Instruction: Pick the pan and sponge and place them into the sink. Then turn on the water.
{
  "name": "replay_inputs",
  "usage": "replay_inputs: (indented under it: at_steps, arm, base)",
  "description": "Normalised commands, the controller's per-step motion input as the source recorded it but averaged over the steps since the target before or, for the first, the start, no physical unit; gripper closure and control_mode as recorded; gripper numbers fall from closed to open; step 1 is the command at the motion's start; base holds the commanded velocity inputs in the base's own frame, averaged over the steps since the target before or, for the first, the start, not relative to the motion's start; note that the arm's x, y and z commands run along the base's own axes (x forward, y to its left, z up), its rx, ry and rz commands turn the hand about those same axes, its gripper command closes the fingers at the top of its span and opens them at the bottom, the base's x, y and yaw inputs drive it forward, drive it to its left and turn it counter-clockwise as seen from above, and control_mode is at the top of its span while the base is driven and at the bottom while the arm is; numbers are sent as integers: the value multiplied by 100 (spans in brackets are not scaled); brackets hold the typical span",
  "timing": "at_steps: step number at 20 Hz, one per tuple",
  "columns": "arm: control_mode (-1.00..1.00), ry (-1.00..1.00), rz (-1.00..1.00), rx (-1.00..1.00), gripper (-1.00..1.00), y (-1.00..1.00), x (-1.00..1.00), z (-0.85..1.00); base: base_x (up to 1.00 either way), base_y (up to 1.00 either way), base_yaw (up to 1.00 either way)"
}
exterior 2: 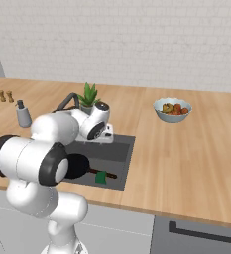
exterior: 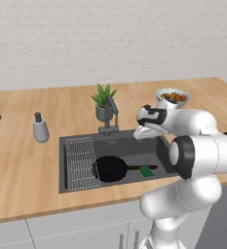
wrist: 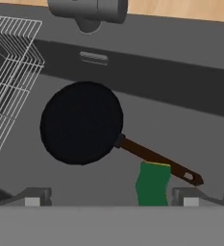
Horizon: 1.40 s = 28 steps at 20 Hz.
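Pan (wrist: 81, 122) and sponge (wrist: 152, 183) are both lying in the sink (exterior: 134, 146), sponge touching the pan handle. End effector (wrist: 108, 197) is hovering over the sink, fingers spread, empty. Next is the faucet (exterior: 111, 113) behind the sink: I'd be approaching its lever from the side and nudging gently

Both base views look forward over the sink (exterior: 76, 141) from either side; the hand view looks closely down into it.

No readable text, labels, brands, numbers or signs on anything in these three views.
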Motion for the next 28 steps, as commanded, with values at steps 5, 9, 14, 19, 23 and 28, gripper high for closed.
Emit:
replay_inputs:
  at_steps: [5, 9, 14, 19, 23, 28]
  arm:
    - [-100, -3, 0, 6, -100, 18, 8, 5]
    - [-100, 0, -1, 15, -100, 5, 7, 10]
    - [-100, 0, -3, 19, -100, 4, 10, 11]
    - [-100, 0, -5, 17, -100, 4, 8, 11]
    - [-100, 10, -12, 11, -100, 7, 22, 9]
    - [-100, 9, -14, 1, -100, 17, 17, 0]
  base:
    - [0, 0, 0]
    - [0, 0, 0]
    - [0, 0, 0]
    - [0, 0, 0]
    - [0, 0, 0]
    - [0, 0, 0]
